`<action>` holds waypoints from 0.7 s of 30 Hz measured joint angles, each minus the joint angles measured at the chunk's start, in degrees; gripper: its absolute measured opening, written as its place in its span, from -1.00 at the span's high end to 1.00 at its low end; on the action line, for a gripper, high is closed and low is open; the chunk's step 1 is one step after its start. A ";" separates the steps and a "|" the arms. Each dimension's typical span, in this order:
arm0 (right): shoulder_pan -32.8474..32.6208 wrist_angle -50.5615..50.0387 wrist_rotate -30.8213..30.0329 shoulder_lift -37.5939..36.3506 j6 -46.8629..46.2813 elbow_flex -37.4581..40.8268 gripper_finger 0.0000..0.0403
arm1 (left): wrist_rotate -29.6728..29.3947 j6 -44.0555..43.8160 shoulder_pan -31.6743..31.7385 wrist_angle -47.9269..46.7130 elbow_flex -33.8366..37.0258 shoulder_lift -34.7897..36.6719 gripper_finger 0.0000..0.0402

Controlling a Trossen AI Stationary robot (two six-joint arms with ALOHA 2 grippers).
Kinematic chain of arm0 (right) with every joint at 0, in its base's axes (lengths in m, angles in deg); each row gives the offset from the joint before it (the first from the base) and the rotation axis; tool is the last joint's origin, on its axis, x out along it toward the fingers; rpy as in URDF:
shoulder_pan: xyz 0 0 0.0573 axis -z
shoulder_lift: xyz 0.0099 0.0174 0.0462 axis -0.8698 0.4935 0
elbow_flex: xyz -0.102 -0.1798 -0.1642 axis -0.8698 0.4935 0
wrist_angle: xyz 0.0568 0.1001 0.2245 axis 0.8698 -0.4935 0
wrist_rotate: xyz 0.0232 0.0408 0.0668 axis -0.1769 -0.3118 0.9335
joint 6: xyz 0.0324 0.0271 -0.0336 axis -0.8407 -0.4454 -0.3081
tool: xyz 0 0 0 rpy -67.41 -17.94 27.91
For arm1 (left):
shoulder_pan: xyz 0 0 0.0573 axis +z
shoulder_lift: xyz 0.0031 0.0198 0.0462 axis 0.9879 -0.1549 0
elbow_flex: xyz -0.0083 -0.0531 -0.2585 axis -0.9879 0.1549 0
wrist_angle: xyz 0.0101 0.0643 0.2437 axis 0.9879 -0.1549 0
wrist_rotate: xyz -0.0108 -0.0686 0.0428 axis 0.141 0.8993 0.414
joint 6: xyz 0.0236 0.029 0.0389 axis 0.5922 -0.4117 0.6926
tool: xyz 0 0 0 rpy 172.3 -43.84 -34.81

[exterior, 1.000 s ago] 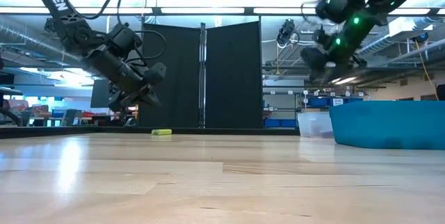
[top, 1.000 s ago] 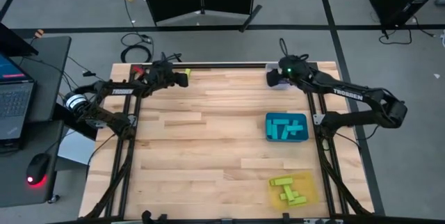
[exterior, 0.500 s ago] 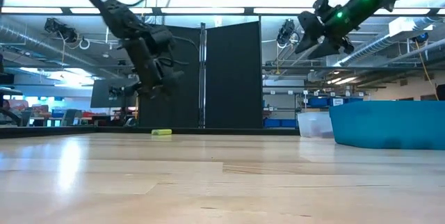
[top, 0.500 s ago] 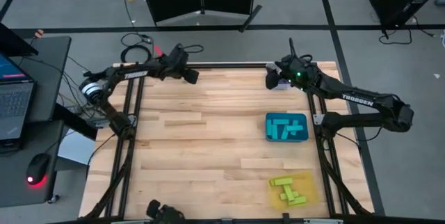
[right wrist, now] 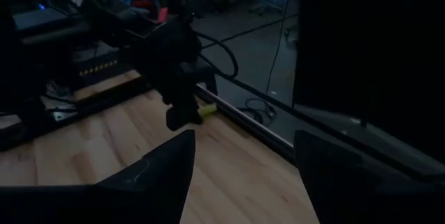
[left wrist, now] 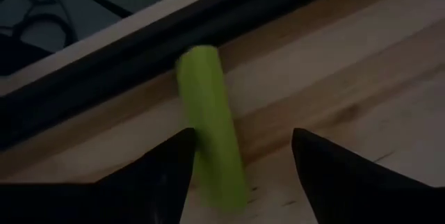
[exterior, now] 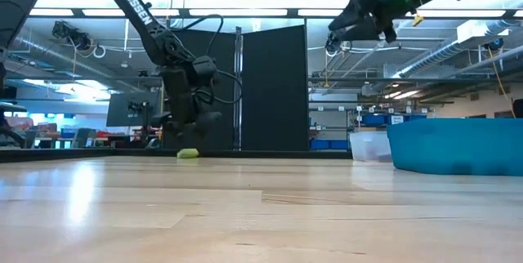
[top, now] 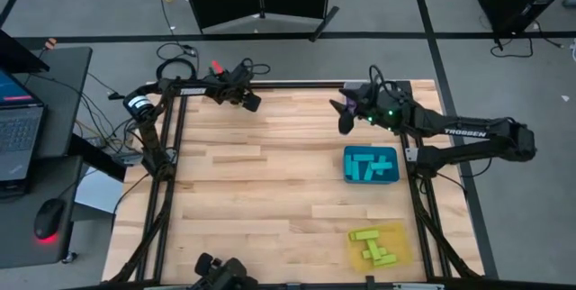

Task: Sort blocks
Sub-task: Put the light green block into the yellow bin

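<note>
One yellow-green block [left wrist: 208,123] lies flat on the wood by the table's far edge, also visible in the low view [exterior: 189,154]. My left gripper [left wrist: 240,158] hangs just over it, open and pointing down, with a finger on each side of the block's near end; I cannot tell whether the left finger touches it. In the high view the left gripper [top: 251,102] covers the block. My right gripper [right wrist: 243,161] is open, holds nothing and is high over the far right of the table [top: 345,115].
A teal tray [top: 371,178] with cyan blocks sits at the right. A yellow tray [top: 403,247] with yellow-green blocks sits at the near right. A clear tray [exterior: 369,144] stands at the far right under the right arm. A black rail [left wrist: 104,64] runs along the far edge.
My left arm has swung round; its gripper has shifted slightly toward the table's right edge, tipped to point down over the yellow-green block, and opened. My right gripper has risen and moved from above the clear tray toward the table's left.
</note>
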 joint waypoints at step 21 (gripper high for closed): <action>-1.33 0.63 -2.32 0.04 0.51 0.00 -0.25 | 0.64 0.13 0.33 0.67 -0.33 -4.07 0.16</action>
